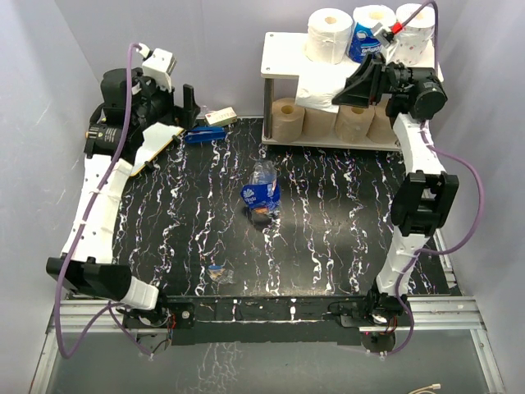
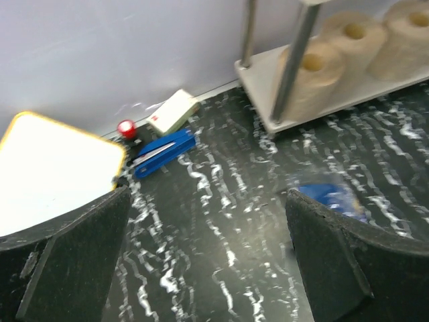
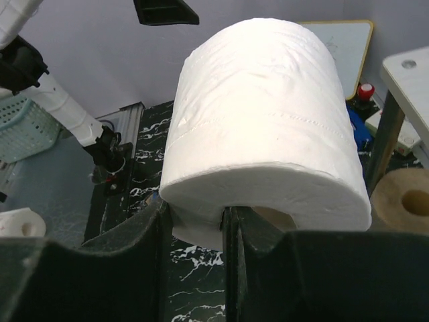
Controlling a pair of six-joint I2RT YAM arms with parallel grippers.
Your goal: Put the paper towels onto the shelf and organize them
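Observation:
The shelf (image 1: 279, 57) stands at the far right of the table. Its top board carries a white roll (image 1: 330, 34), a blue-wrapped roll (image 1: 365, 41) and another white roll (image 1: 414, 29). Several tan rolls (image 1: 287, 119) line the lower board; they also show in the left wrist view (image 2: 315, 74). My right gripper (image 1: 361, 86) is shut on a plain white roll (image 1: 318, 86) and holds it in the air in front of the shelf. In the right wrist view (image 3: 194, 221), one finger sits inside the core of the white roll (image 3: 268, 121). My left gripper (image 1: 184, 105) is open and empty at the far left (image 2: 208, 201).
A clear plastic wrapper with a blue label (image 1: 262, 193) lies mid-table, and a small wrapper (image 1: 220, 273) lies near the front. A yellow-framed whiteboard (image 1: 156, 148), a blue stapler (image 1: 205, 134) and a small box (image 1: 220, 116) lie far left. A teal basket (image 3: 27, 124) sits off the table.

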